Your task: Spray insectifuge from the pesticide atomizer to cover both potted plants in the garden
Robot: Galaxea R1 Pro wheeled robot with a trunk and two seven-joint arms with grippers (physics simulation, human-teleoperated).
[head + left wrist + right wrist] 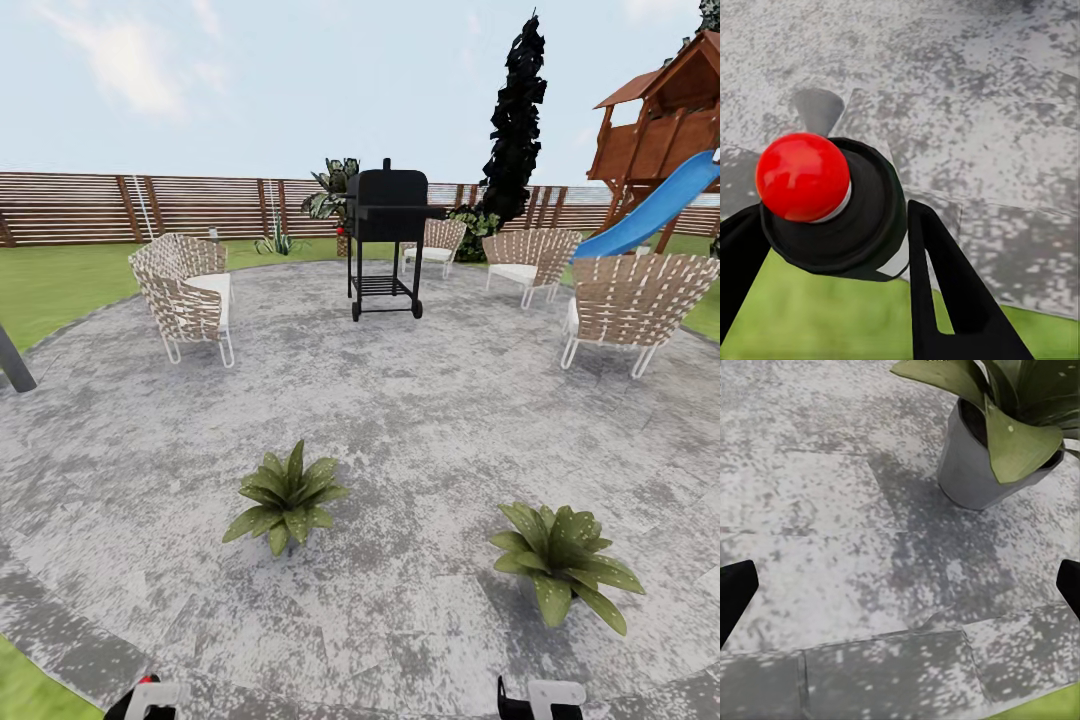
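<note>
The left pincer (832, 225) is clamped on the atomizer (862, 225), seen down its length in the left wrist view: black fingers (945, 292) press either side of a dark round body, with a red ball (802, 176) on top and a white patch of label peeking out below. It looks light, rigid and smooth-sided, so probably a bit slippery; the grip around the body under the cap seems sensible, leaving the nozzle end free. No writing can be read on that label, and no brand shows anywhere.

Beneath the bottle lies the patio (982, 112), with lawn at its edge.

Moving right in the head view, taking the black grill (385, 240) as the mark: the left plant (285, 497) sits well in front of it and slightly left, and the right plant (562, 562) in front and off to its right. Both stand on the paving, well apart from each other.

The right pincer (900, 592) hangs spread wide with nothing between its tips, near the right plant's grey pot (971, 469). The leaves look soft and floppy.
</note>
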